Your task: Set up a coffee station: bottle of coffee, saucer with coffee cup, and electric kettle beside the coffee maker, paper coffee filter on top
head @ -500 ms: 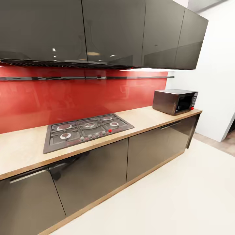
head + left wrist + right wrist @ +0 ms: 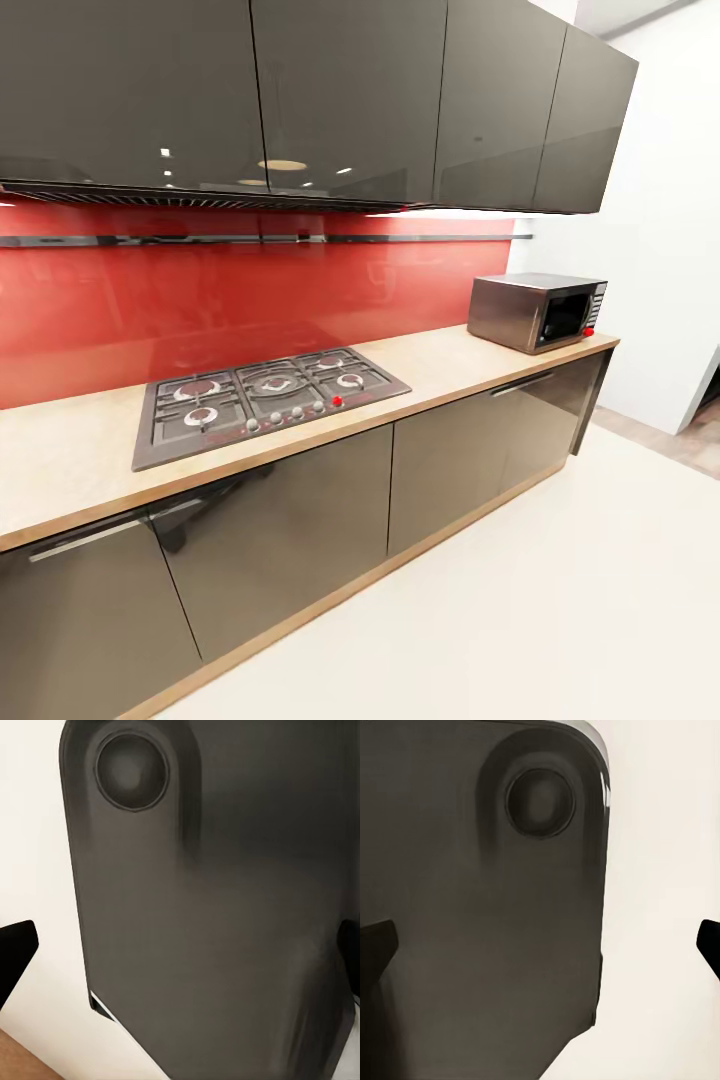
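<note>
While I face this stretch of the kitchen countertop [image 2: 70, 455], what stands on it is a gas hob [image 2: 265, 400] set into the middle and a microwave [image 2: 535, 311] at the far end, under glossy dark wall cabinets [image 2: 350, 95] and a red backsplash [image 2: 200, 300]. From here I see no coffee maker, bottle, filter, saucer, cup or kettle, so I cannot say where they are.

My left gripper [image 2: 180, 952] hangs over a dark grey rounded body [image 2: 225, 930] above the pale floor [image 2: 34, 832], its black fingertips [image 2: 13, 952] spread wide with nothing between them. My right gripper [image 2: 544, 945] is likewise spread and empty.

I judge the glass kettle and carafe will be heavy and breakable, best taken by their black handles. The paper filter should be flimsy and want a light pinch at an edge; the cup and saucer are likely hard and slippery.
</note>
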